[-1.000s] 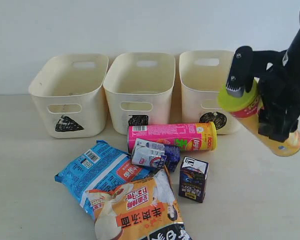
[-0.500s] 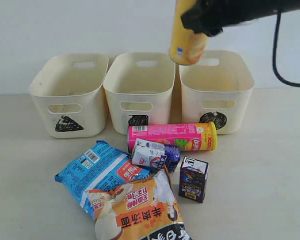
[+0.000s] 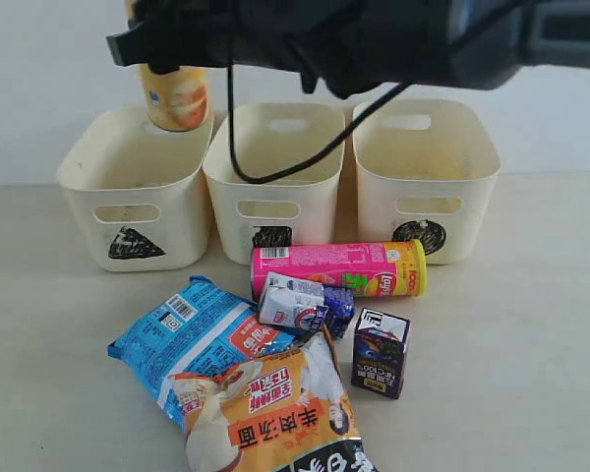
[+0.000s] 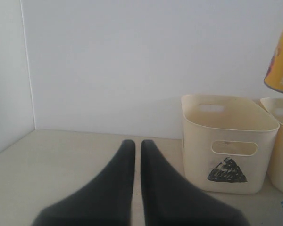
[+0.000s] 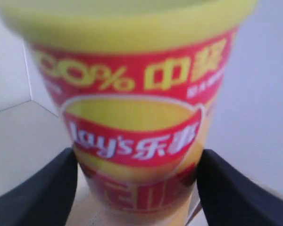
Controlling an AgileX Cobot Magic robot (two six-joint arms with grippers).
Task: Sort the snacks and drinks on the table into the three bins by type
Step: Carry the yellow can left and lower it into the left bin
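Table [image 3: 516, 379] below; tube [image 3: 175, 96] inside right gripper [image 5: 137, 188].

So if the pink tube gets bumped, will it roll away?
Probably a bit: the pink tube is round and lies on its side. The white-blue carton close in front would likely stop it that way. It looks stiff, so shouldn't squash.

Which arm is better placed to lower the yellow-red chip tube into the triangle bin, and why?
Right. Its claw is clamped on the yellow-red chip tube, which is upright and roughly over the triangle bin. The left claw is shut, empty and low, off to that bin's side.
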